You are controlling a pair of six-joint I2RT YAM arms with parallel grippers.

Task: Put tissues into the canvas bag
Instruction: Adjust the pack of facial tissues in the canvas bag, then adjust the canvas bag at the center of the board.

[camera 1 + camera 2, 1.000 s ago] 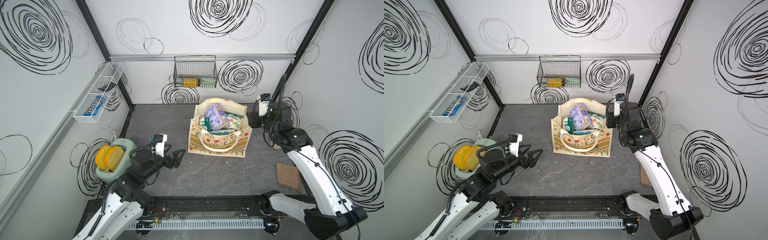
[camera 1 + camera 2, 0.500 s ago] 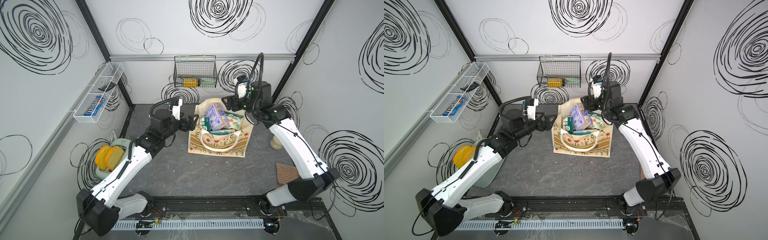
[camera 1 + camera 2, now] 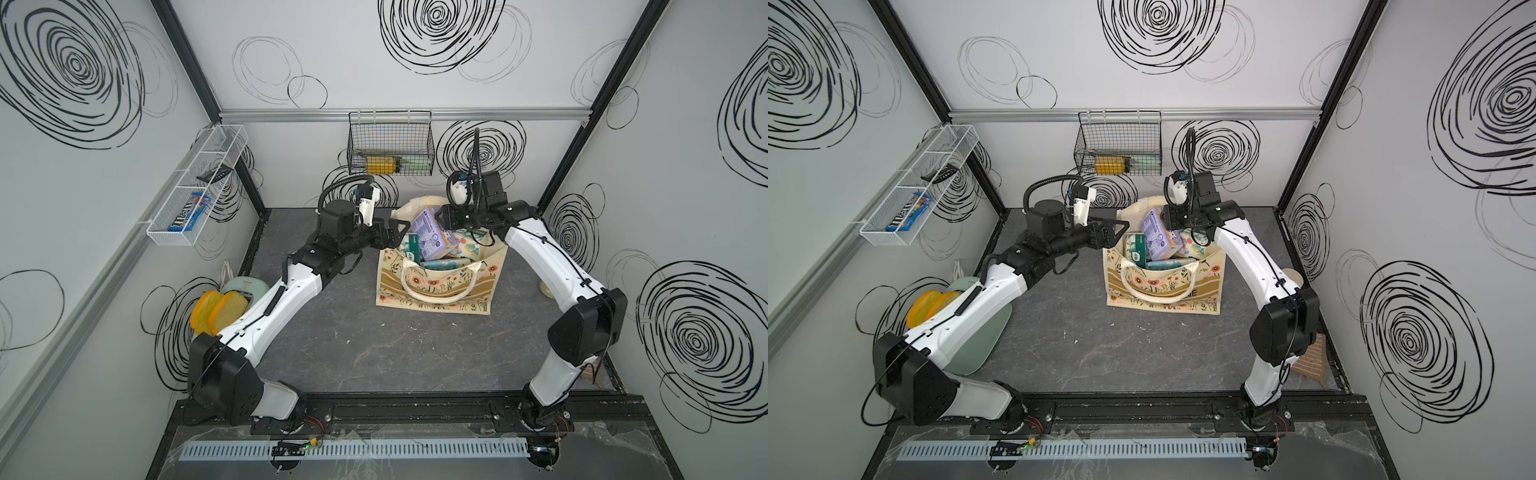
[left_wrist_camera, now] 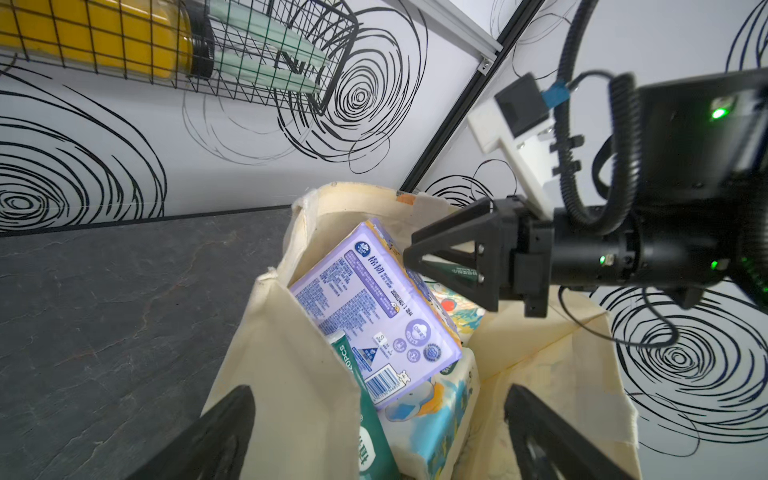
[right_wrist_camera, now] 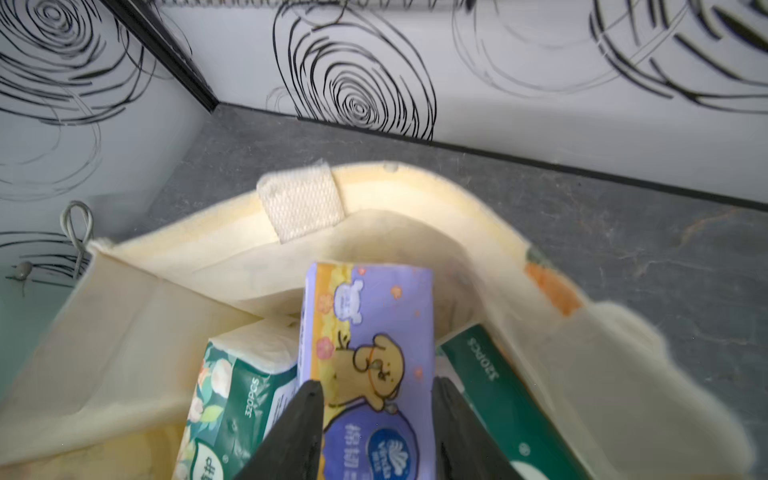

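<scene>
Inside canvas bag: purple pack tilted beside green pack.

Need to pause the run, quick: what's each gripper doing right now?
Left gripper: open, holding nothing, at the rim of the canvas bag.
Right gripper: closed on the purple tissue pack inside the bag.

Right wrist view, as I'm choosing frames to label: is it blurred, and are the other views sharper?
Right wrist view: motion-smeared, wall swirls and the canvas bag rim streaked, purple pack print soft but legible. Left wrist view: crisp, that pack's label readable. Both top views: sharp, evenly lit, no glare.
</scene>
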